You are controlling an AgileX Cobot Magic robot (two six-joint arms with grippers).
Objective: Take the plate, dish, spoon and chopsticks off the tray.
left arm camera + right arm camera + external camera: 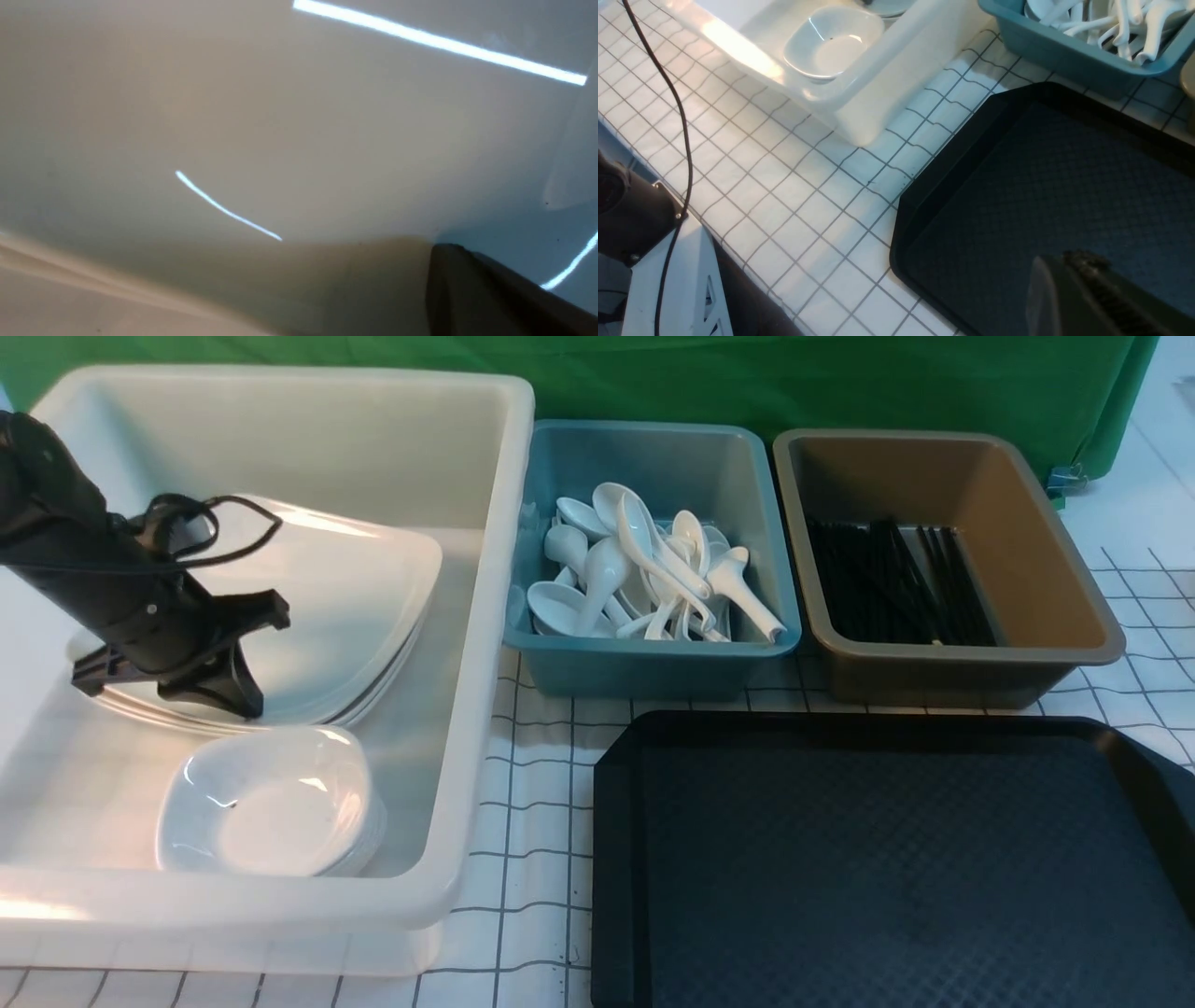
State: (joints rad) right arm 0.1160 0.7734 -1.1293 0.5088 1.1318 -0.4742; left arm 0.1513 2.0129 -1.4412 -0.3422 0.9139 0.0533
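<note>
Tray point(896, 868) near; left gripper point(233, 695), fingers together, could scrape the plates point(327, 607) if withdrawn low; right gripper's point(1064, 263) fingers, I can't tell.

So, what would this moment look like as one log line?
left pincer: shut, over plates | tray: nothing on its visible part

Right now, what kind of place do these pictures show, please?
It looks like a test station for sorting used tableware: a white tub holds stacked plates and small dishes, a teal tub holds spoons, and a robot arm reaches in.
</note>
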